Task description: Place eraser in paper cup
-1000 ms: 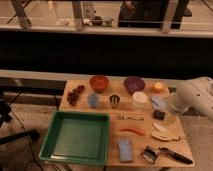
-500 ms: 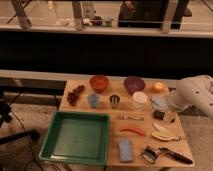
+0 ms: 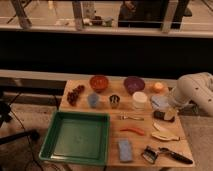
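Note:
The eraser point(image 3: 158, 114) is a small black block lying on the wooden table point(image 3: 107, 114) near its right edge. The white paper cup point(image 3: 139, 99) stands upright just left of and behind it. My gripper point(image 3: 167, 115) hangs from the white arm point(image 3: 192, 89), which reaches in from the right. In the picture the gripper appears right at the eraser's right end. I cannot tell whether it touches the eraser.
A light-blue pad point(image 3: 160, 102) lies behind the eraser. Also on the table are an orange bowl point(image 3: 99, 82), a purple bowl point(image 3: 134, 84), a blue cup point(image 3: 93, 100), a metal cup point(image 3: 114, 101), a red chili point(image 3: 131, 131), a blue sponge point(image 3: 125, 150), a peeler point(image 3: 167, 153) and a green tray point(image 3: 77, 137) at front left.
The arm has barely shifted. The gripper still appears at the eraser's right end, and the objects on the table have not moved.

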Controlling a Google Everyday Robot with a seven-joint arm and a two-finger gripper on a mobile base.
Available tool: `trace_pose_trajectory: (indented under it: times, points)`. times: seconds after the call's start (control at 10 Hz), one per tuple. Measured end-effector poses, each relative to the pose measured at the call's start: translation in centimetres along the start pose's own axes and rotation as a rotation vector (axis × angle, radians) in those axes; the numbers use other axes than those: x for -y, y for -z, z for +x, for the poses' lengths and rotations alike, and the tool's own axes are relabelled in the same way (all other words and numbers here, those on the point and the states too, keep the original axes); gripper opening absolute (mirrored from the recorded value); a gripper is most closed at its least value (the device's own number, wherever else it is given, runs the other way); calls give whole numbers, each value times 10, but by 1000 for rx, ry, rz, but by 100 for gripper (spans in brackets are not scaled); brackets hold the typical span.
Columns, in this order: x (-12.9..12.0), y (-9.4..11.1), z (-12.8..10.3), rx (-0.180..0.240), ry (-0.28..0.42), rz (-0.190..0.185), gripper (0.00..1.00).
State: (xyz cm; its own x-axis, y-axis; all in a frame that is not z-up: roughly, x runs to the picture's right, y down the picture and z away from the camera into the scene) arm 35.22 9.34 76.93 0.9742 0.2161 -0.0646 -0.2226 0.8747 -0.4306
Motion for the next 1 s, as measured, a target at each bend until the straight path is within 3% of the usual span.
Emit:
trace_pose_trajectory:
  times: [0.7,1.0]
  points:
    - [6,-17,14,-14,-24,-7,80]
    - [7,-29,20,-43,-31,-26,80]
